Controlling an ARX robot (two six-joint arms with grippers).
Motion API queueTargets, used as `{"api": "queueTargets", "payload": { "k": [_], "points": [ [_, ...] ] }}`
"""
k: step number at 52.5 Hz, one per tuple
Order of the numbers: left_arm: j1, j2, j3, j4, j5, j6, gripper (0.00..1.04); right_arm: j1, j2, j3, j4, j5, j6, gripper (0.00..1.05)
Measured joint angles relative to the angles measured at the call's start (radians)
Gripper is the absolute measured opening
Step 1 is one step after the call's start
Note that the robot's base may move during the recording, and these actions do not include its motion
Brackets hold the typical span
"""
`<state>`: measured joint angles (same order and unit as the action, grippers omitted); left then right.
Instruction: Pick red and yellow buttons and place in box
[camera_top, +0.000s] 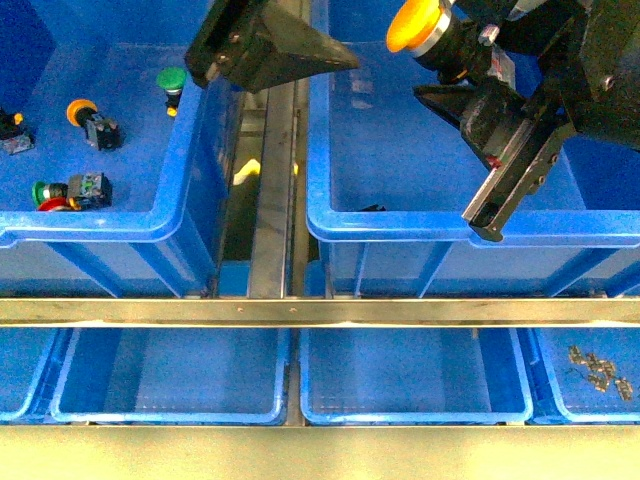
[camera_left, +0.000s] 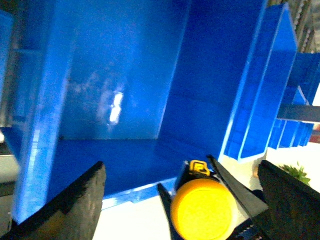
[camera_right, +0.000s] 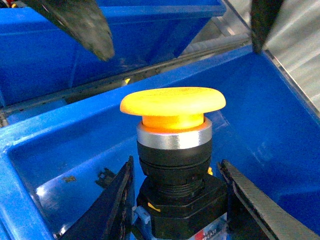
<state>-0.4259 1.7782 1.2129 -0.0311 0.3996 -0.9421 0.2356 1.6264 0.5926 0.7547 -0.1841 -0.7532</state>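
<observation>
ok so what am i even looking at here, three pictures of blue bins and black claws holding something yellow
It is a two-armed robot sorting push buttons. The front view looks out from its body; the other two come from cameras on each wrist. The right gripper holds a yellow button in its jaws above the big blue box; the right wrist view shows that same button close up. The left gripper carries nothing. More buttons, including an orange one and a green one, lie in the left bin.

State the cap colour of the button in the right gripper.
Yellow-orange mushroom cap, clearest in the right wrist view.
</observation>
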Motion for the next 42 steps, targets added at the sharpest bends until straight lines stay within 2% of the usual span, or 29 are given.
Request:
{"api": "queueTargets", "payload": {
  "k": [2,14,26,32,42],
  "points": [
    [0.011,-0.010,-0.013,0.000,0.001,0.010,0.99,-0.002,0.000,0.000,-0.002,0.000,0.000,0.41],
    [0.085,-0.110,-0.123,-0.013,-0.009,0.079,0.97,-0.020,0.002,-0.002,-0.013,0.001,-0.002,0.41],
    [0.162,-0.286,-0.297,-0.026,-0.069,0.228,0.97,-0.054,0.004,-0.002,-0.045,0.002,-0.008,0.41],
    [0.259,-0.437,-0.440,-0.012,-0.084,0.390,0.97,-0.076,-0.007,-0.002,-0.085,0.016,-0.007,0.41],
    [0.536,-0.620,-0.634,-0.056,-0.072,0.702,0.97,-0.116,-0.065,0.005,-0.170,0.029,0.002,0.41]
  ]
}}
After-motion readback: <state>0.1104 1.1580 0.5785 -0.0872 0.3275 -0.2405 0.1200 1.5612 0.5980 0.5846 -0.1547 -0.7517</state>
